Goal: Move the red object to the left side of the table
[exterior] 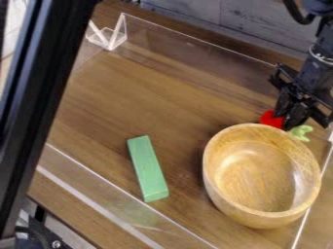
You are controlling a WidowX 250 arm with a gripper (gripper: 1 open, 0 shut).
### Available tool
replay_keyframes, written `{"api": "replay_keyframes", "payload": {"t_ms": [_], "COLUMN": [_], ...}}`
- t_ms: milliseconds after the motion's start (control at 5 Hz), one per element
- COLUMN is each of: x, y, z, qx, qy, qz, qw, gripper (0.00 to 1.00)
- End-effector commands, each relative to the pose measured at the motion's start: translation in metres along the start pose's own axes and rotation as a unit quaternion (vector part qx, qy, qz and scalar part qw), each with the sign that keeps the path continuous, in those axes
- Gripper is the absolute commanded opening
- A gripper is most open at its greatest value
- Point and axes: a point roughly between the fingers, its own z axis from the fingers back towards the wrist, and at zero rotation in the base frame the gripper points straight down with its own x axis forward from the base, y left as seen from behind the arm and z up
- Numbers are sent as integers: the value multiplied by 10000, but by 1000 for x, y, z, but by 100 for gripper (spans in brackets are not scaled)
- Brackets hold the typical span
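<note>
"Okay, where is the red object (pixel 271 119) from your seat?"

"Well over at 3 o'clock on my view of the table (pixel 143 88), right by the tips of my gripper (pixel 287 118). Its red side shows just toward 9 o'clock from the fingertips, and a pale green bit (pixel 301 132) peeks out on their 4 o'clock side. The rim of the wooden bowl (pixel 262 176) sits close by, toward 6 o'clock from the red."

"Are you clamped on it?"

"I can't tell. My dark fingers cover part of that spot, and I can't make out whether they stand apart or together, or whether they grip the red."

"How is your arm (pixel 314 70) posed?"

"It comes into my view from about 2 o'clock, dark and jointed, with the gripper angled down toward the tabletop. The fingertips are low, beyond the bowl's 12 o'clock edge. A black cable (pixel 298 13) loops near the top of my view, just on the 11 o'clock side of the arm."

"And the green block (pixel 147 168)?"

"I see it lying between 6 and 7 o'clock, well apart from my gripper, with the bowl toward 3 o'clock from it."
</note>
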Motion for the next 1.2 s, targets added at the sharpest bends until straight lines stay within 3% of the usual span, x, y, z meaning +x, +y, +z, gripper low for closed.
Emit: {"api": "replay_keyframes", "payload": {"t_ms": [0,200,400,600,800,1000], "x": [0,-4,-12,-28,-49,-53], "y": [5,14,14,19,29,26], "z": [-4,-12,11,41,69,80], "qx": [51,113,209,307,489,417], "qy": [-78,-97,-270,-564,-879,-989], "qz": [323,127,371,772,1099,1188], "qw": [9994,9998,9987,9949,9888,9871], "gripper": [0,0,0,0,0,0]}}
